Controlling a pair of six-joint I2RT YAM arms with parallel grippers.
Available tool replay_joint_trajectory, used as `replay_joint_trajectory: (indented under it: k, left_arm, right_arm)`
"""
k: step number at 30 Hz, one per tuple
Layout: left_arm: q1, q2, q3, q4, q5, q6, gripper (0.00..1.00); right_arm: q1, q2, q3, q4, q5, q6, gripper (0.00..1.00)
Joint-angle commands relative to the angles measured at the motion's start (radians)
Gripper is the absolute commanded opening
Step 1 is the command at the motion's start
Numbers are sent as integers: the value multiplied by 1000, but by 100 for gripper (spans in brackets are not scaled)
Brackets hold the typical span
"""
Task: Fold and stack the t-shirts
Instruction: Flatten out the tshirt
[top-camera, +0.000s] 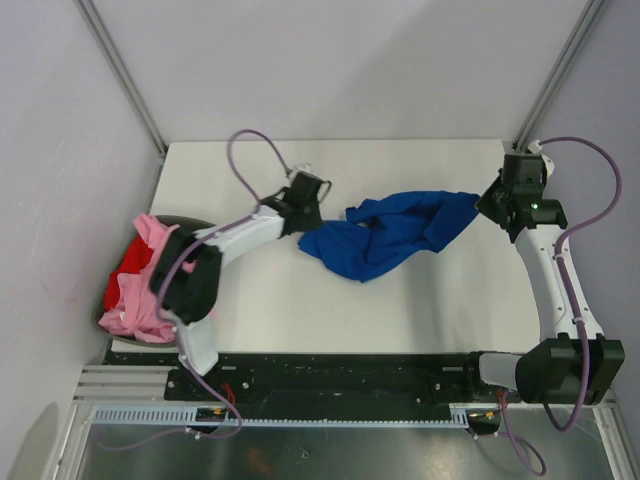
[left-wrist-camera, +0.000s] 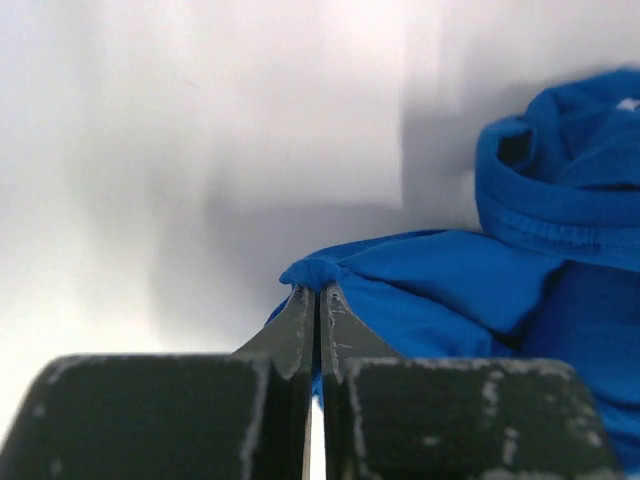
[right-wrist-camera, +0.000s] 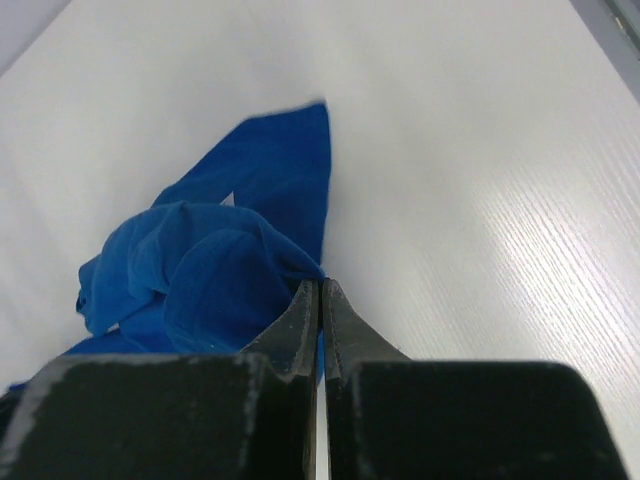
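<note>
A royal blue t-shirt (top-camera: 390, 236) lies crumpled across the middle of the white table. My left gripper (top-camera: 303, 226) is at its left end, shut on a pinch of blue cloth (left-wrist-camera: 318, 272). At the shirt's right end my right gripper (top-camera: 484, 205) is shut on another fold of the same blue t-shirt (right-wrist-camera: 230, 270). A light pink t-shirt (top-camera: 145, 290) and a red t-shirt (top-camera: 131, 262) lie bunched together at the table's left edge.
The pink and red shirts sit in a grey basket (top-camera: 103, 305) by the left arm's base. Pale walls close in the table on the left, back and right. A black rail (top-camera: 340, 370) runs along the near edge.
</note>
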Motion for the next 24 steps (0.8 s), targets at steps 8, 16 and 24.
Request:
replay_joint_trajectory:
  k: [8, 16, 24]
  left_arm:
    - [94, -602, -78, -10, -334, 165, 0]
    - [95, -805, -272, -12, -343, 110, 4]
    - [97, -961, -670, -13, -140, -189, 61]
  right_arm:
    - [-156, -59, 141, 80, -122, 122, 0]
    - [-164, -196, 111, 16, -153, 155, 0]
    - [-164, -393, -360, 29, -289, 144, 0]
